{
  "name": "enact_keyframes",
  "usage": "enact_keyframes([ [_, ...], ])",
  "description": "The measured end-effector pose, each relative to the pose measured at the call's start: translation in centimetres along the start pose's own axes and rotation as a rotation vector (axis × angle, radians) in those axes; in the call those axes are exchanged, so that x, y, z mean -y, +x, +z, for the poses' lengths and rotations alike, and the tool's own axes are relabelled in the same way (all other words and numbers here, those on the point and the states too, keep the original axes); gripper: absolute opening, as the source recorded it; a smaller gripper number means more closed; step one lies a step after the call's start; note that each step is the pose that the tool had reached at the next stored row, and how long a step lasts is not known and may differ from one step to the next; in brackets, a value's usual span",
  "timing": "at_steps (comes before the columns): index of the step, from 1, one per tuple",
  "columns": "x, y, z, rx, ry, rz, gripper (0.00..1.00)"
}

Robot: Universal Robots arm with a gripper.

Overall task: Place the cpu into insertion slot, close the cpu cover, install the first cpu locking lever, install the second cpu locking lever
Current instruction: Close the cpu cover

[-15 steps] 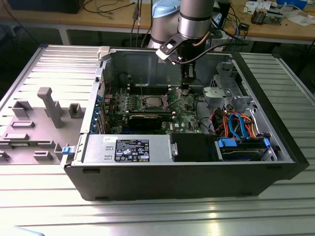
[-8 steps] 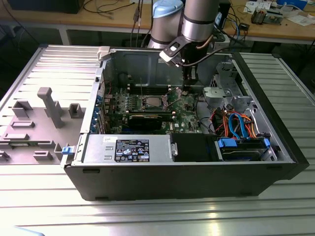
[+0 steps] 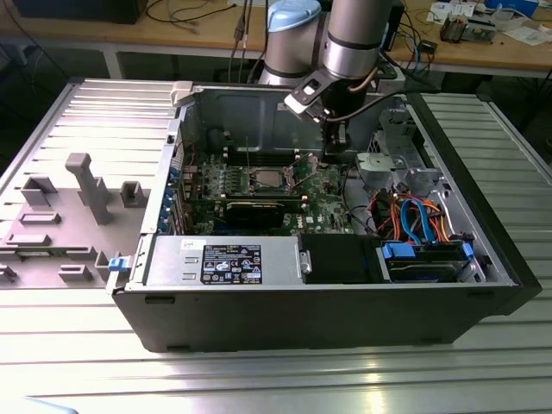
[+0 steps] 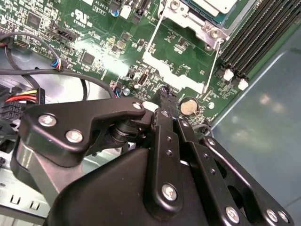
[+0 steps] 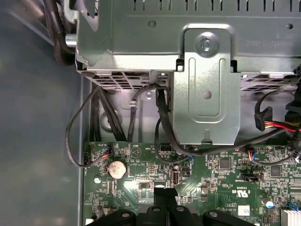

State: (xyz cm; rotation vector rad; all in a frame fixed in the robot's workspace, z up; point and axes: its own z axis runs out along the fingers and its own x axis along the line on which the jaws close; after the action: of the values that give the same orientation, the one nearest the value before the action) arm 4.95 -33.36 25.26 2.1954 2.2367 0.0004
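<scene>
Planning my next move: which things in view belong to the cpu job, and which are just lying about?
Job: cpu, insertion slot, pincer.
Lying about: coin battery, memory slots, drive cables, grey fixture.

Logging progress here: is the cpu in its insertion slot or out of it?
In: the cpu lies flat inside the insertion slot, silvery top showing, in the exterior view.

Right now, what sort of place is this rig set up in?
Probably an electronics lab or workshop: an open computer case lies on a ribbed metal table, with wooden workbenches behind it carrying cables and small parts.
</scene>
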Motion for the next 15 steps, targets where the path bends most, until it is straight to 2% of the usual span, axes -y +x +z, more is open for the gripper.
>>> enact_keyframes([
  [2, 0.0, 0.0, 0.41, -0.0001, 0.0012, -0.003, 0.11],
  [7, 0.44, 0.01, 0.43, -0.0001, 0.0013, -0.003, 0.11],
  [15, 0.51, 0.01, 0.43, -0.0001, 0.0012, -0.003, 0.11],
])
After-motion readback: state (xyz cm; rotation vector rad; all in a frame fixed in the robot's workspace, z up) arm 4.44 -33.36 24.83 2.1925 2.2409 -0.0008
